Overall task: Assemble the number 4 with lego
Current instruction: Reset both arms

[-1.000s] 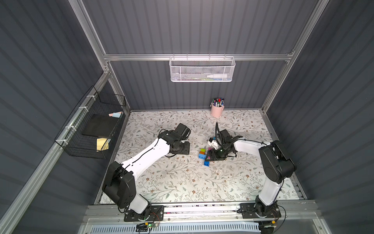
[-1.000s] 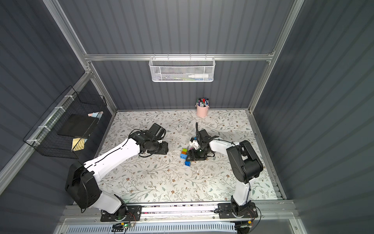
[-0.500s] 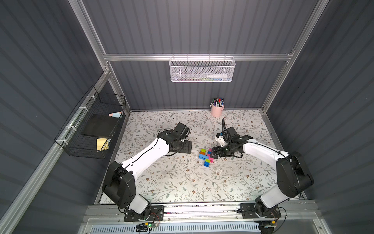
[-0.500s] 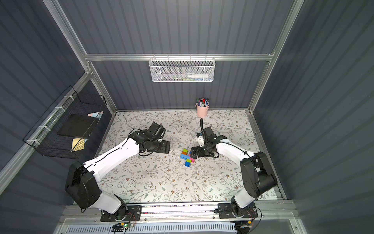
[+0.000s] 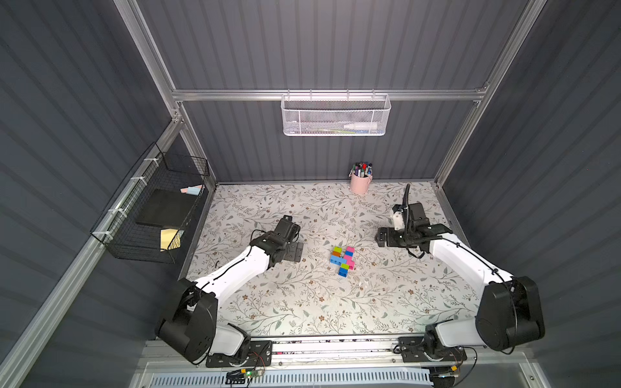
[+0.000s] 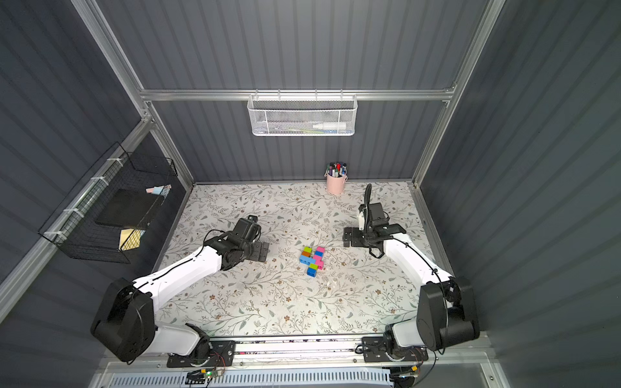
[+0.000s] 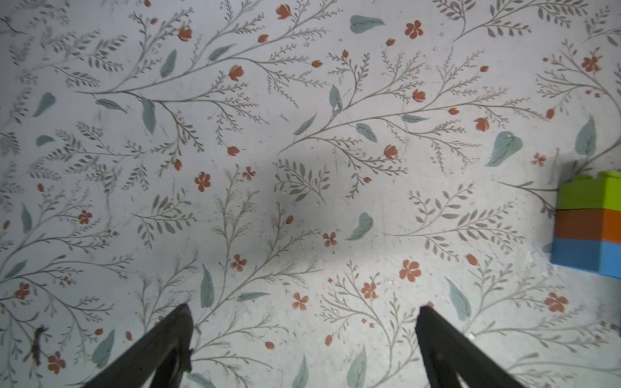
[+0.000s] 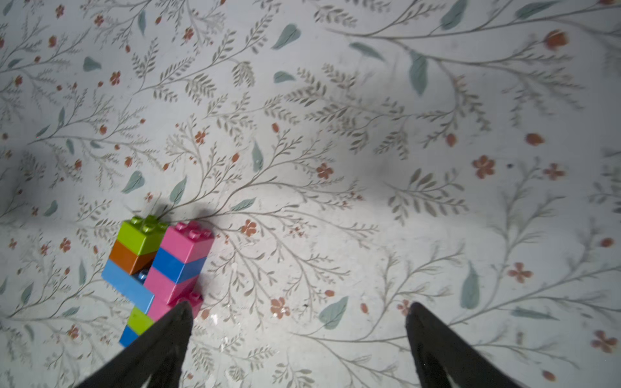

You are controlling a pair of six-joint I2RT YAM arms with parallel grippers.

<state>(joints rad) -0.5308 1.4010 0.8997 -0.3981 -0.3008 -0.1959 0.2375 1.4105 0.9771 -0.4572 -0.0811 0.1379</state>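
The 4 (image 5: 343,260) lying flat on the table (image 5: 302,302), left fingers (image 7: 158,352) and right fingers (image 8: 437,349) spread, empty, apart from it.

Both top views look steeply down from high above the front rail (image 5: 336,346), side by side, taking in the whole floral table (image 5: 302,302). Each wrist camera looks down from close above the tabletop. Past the left gripper (image 7: 303,307), only an edge of the number 4 (image 7: 591,225) shows; past the right gripper (image 8: 298,304), most of it.
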